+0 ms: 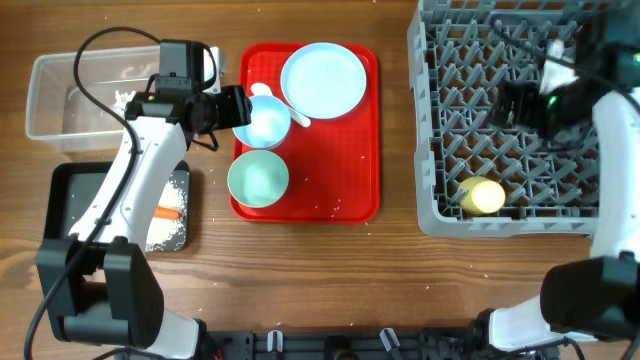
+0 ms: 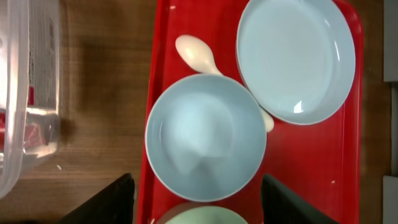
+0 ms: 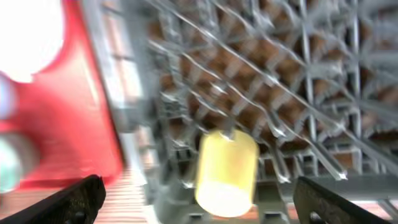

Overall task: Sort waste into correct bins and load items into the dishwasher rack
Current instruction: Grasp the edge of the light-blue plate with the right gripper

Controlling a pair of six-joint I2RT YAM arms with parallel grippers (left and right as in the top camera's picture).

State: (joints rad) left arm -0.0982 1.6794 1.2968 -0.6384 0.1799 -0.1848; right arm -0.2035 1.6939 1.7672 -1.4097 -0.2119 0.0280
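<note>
The large square grey plastic dishwasher rack (image 1: 440,120), right of the flat red tray (image 1: 350,170), holds 1 small yellow cup (image 3: 225,171) lying on its side near the rack's front edge. By my count that is 1 of 5 items loaded. On the red tray sit 1 round pale-blue plate (image 2: 295,59) and 2 round bowls, the upper pale blue and the lower pale green. With them is 1 small white plastic piece (image 2: 196,53), partly tucked under the upper bowl, and a few loose rice grains.

Left of the red tray, the shallow black rectangular tray (image 1: 70,200) holds 1 orange carrot (image 1: 168,212) and a heap of white rice (image 1: 165,235), so that waste looks sorted. The clear rectangular plastic tub (image 1: 50,90) behind it holds white bits and something red, too unclear to name.

The left gripper (image 2: 196,186) hangs over the upper bowl, fingers spread partway, holding nothing. The right gripper (image 3: 199,190) hovers above the cup, also spread and empty
</note>
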